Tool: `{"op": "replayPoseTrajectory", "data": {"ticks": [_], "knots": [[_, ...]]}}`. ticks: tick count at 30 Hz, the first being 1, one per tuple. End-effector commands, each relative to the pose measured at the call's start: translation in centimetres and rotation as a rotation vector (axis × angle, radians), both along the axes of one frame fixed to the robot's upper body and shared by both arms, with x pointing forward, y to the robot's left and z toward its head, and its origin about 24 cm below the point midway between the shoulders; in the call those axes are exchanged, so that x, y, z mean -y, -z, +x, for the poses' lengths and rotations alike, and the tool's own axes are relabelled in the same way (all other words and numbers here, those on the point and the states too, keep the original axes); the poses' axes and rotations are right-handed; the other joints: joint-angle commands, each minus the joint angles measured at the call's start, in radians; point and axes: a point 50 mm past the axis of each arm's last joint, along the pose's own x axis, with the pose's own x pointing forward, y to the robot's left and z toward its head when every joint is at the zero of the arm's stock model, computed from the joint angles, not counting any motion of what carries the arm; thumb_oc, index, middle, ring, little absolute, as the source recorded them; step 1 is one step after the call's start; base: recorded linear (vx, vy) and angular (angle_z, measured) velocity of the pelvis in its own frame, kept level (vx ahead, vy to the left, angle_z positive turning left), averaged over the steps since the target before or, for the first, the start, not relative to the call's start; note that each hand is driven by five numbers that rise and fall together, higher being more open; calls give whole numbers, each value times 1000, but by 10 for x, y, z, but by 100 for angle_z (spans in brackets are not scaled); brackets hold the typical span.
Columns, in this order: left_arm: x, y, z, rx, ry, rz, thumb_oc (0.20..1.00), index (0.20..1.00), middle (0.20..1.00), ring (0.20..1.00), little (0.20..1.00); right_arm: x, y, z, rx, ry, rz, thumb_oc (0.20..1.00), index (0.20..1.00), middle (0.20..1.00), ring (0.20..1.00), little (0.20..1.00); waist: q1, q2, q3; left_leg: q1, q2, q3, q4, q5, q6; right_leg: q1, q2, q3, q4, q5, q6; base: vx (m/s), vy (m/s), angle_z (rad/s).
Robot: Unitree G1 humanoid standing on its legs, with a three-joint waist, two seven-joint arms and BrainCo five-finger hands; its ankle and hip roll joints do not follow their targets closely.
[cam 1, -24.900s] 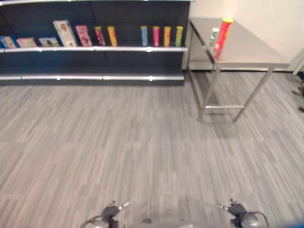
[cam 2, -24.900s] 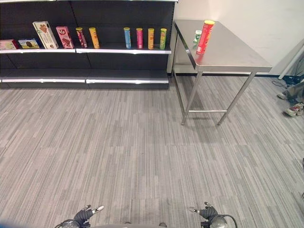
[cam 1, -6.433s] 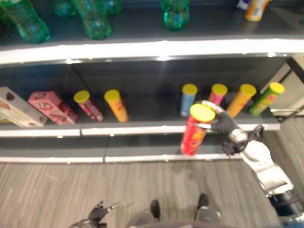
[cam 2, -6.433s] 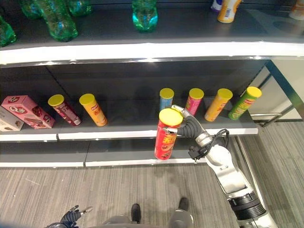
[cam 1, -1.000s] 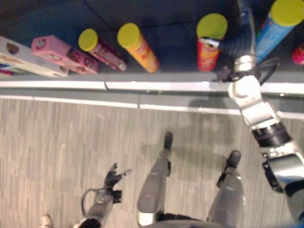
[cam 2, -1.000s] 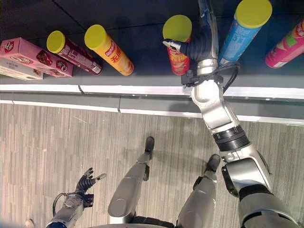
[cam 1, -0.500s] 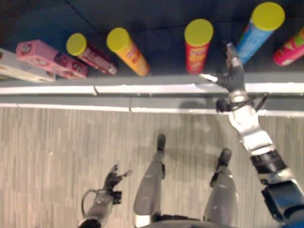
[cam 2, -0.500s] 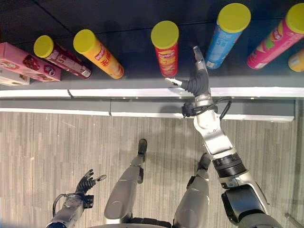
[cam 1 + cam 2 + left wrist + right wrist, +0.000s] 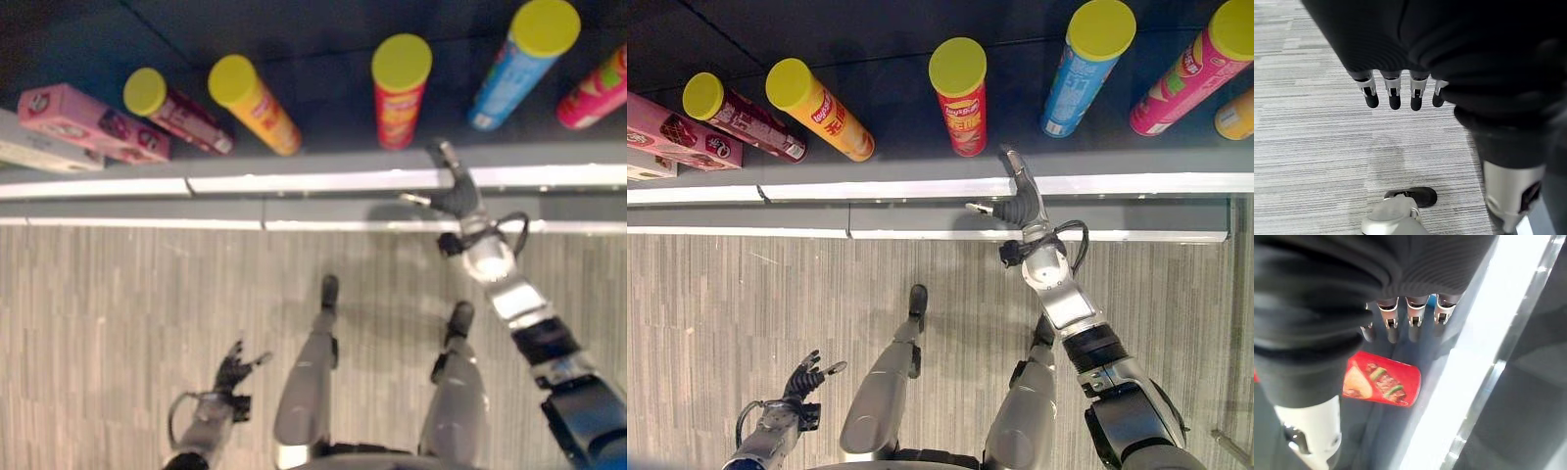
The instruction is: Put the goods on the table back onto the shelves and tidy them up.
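1. The right hand [image 9: 1017, 207] has drawn back since half a second ago. It was then up beside the red can [image 9: 960, 93]. It now hangs over the shelf's front edge [image 9: 921, 188], clear of the can.
2. One second ago that hand was already open beside the red can. Now its fingers are straight and spread and hold nothing. The right wrist view shows the same: the fingertips [image 9: 1415, 330] hang straight, with the can past them.
3. The red can stands upright on the dark shelf [image 9: 872, 39], close to the front edge, with a yellow lid.
4. Tall cans on this shelf, counted in the right eye view, come to six. From the robot's left they are a dark red one [image 9: 729, 116], an orange one [image 9: 818, 110], the red can, a blue one [image 9: 1085, 65], and a pink one [image 9: 1192, 67]. The sixth is an orange one cut off at the right border [image 9: 1235, 117].
5. The red can has the orange one on its left and the blue one on its right, with a gap on each side.
6. Two boxes lie at the shelf's left end, a pink box [image 9: 90, 123] and a pale box [image 9: 39, 154] just in front of it.
7. One left hand [image 9: 805, 377] hangs low above the striped grey floor [image 9: 745, 313], fingers loosely spread and empty.
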Motion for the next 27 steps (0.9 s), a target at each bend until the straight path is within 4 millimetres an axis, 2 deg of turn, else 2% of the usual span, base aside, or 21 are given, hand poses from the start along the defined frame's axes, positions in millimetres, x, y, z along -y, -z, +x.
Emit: {"op": "replayPoseTrajectory", "data": {"ticks": [1, 8, 14, 22, 27], "knots": [[-25, -3, -6, -13, -37, 71, 1000, 1000, 1000, 1000, 1000, -2, -34, 9, 125, 5, -55, 1000, 1000, 1000, 1000, 1000, 37, -3, 13, 69, 29, 32, -72, -51, -26, -75, 17, 114, 68, -25, -42, 0, 0, 0], [-27, 0, -9, -32, -38, 79, 1000, 1000, 1000, 1000, 1000, 13, -45, 20, 136, 86, -56, 1000, 1000, 1000, 1000, 1000, 49, 6, 11, 62, 24, 27, -84, -42, -26, -89, 15, 113, 76, -25, -42, 0, 0, 0], [-27, -1, -9, -24, -29, 75, 1000, 1000, 1000, 1000, 1000, 26, -66, 26, 178, 141, -43, 1000, 1000, 1000, 1000, 1000, 60, 13, 10, 70, 25, 24, -94, -40, -26, -91, 14, 111, 89, -32, -41, 0, 0, 0], [-27, -4, -6, -10, -25, 72, 1000, 1000, 1000, 1000, 1000, 29, -80, 31, 195, 157, -46, 1000, 1000, 1000, 1000, 1000, 72, 18, 3, 64, 25, 20, -96, -36, -26, -96, 13, 107, 87, -28, -39, 0, 0, 0], [-27, -4, -5, -10, -23, 69, 1000, 1000, 1000, 1000, 1000, 23, -84, 32, 197, 124, -66, 1000, 1000, 1000, 1000, 1000, 79, 19, 0, 64, 23, 15, -98, -34, -26, -94, 12, 102, 88, -28, -38, 0, 0, 0]]}}
